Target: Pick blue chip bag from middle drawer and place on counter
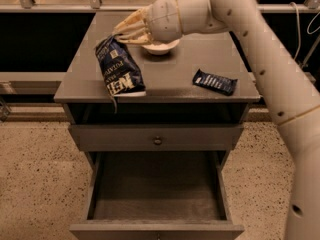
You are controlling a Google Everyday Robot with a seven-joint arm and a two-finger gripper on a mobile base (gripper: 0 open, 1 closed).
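Observation:
The blue chip bag (pixel 121 69) rests on the left front part of the counter (pixel 175 71), its lower end at the front edge and its top tilted up toward the back. My gripper (pixel 118 34) is at the bag's top end and is shut on its upper corner. The arm reaches in from the upper right. The middle drawer (pixel 155 196) is pulled open below and shows an empty grey inside.
A cream bowl (pixel 161 46) stands at the back middle of the counter, just behind the gripper. A small flat dark-blue bar wrapper (pixel 215 81) lies at the right front. A closed drawer front with a round knob (pixel 157 140) sits above the open drawer.

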